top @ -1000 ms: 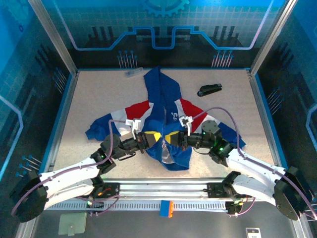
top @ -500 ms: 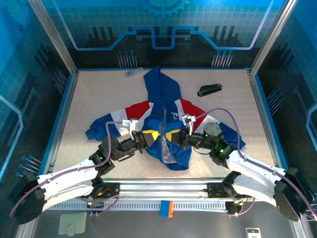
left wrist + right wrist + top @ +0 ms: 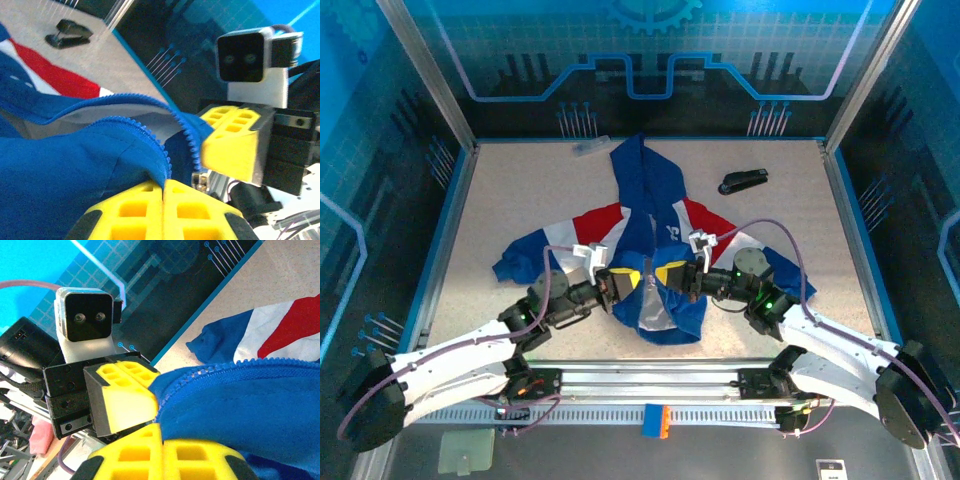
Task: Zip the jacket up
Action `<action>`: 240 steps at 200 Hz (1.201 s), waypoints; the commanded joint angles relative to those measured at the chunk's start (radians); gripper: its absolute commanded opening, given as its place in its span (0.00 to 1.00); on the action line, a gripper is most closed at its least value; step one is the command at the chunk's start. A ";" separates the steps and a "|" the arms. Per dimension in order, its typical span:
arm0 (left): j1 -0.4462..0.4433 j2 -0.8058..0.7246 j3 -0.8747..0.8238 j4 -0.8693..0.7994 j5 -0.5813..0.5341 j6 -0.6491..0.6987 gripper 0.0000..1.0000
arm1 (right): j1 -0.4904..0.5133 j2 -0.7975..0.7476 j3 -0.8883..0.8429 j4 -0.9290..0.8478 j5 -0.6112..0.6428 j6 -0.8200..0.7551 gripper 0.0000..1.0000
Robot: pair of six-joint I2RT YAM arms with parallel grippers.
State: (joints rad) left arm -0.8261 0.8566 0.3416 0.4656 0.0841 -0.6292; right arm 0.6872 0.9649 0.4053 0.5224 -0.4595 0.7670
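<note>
The jacket (image 3: 650,190), royal blue with red and white bands, lies spread in the middle of the table with its hood towards the back. My left gripper (image 3: 634,278) and right gripper (image 3: 660,272) meet tip to tip at its lower front. In the left wrist view my left gripper (image 3: 163,186) is shut on one blue front edge of the jacket (image 3: 75,160), right by its zipper teeth (image 3: 192,145). The right arm's yellow fingers (image 3: 235,145) sit just beyond. My right gripper (image 3: 161,432) is shut on the other toothed edge (image 3: 210,371), facing the left arm's fingers (image 3: 125,395).
A black stapler (image 3: 743,181) lies at the back right of the table, also seen as a stapler (image 3: 67,32) beyond the red band. A small clear object (image 3: 588,146) rests by the back edge. The metal front rail (image 3: 650,380) runs just in front of the hem.
Both grippers stay shut on the jacket's front edges. They have shifted only slightly, and the lower hem between them has bunched a little differently.
</note>
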 commanded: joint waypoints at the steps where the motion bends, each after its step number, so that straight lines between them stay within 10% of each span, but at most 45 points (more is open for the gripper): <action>1: -0.006 0.021 0.066 -0.191 -0.049 -0.013 0.00 | 0.010 -0.031 0.015 -0.070 0.033 -0.033 0.00; 34: -0.009 0.086 0.073 -0.314 -0.059 -0.110 0.00 | 0.010 -0.029 0.007 -0.299 0.079 -0.134 0.00; 105: -0.054 0.301 0.050 -0.253 -0.041 -0.263 0.05 | 0.015 0.125 -0.125 -0.229 0.074 -0.165 0.00; 180: -0.030 0.220 0.120 -0.438 -0.017 -0.257 0.46 | 0.015 0.210 -0.103 -0.208 0.035 -0.193 0.00; 240: 0.181 0.120 0.121 -0.535 0.291 -0.159 0.30 | 0.015 0.215 -0.073 -0.211 0.015 -0.186 0.00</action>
State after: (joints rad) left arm -0.6960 0.9848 0.4305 0.0208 0.2031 -0.8543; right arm 0.6884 1.1721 0.2924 0.2989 -0.4217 0.5934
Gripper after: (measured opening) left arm 0.335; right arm 0.064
